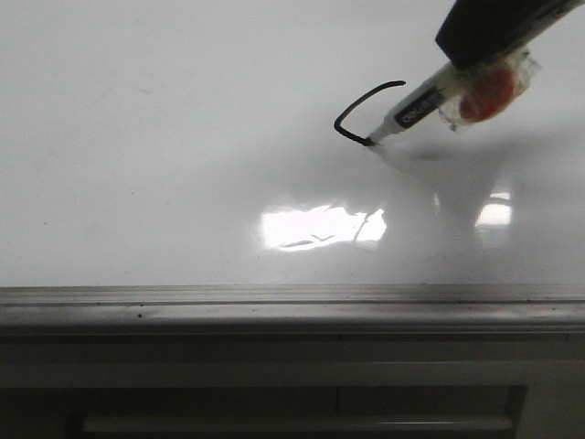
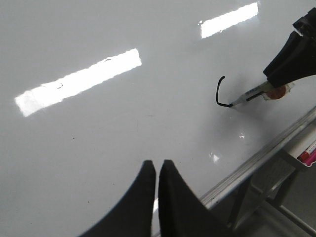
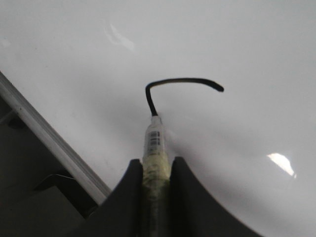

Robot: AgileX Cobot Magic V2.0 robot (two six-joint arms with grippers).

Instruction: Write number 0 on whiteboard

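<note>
One part of the number 0 (image 1: 358, 112) is drawn so far; it is a thin black hook, not a closed loop yet; I think less than half is done. It sits on the whiteboard (image 1: 137, 137), up at about 1 o'clock in the front view. The right hand (image 3: 157, 170) is pinching a marker (image 1: 430, 102) between its fingers; the marker tip touches the board at the low end of the black line. The line starts near the marker body, goes toward 9 o'clock, then bends down to the tip. What is left, I think, is to curve back round and meet the start. The left hand (image 2: 157, 170) holds nothing; its fingers are pressed close together, well apart from the drawing.
</note>
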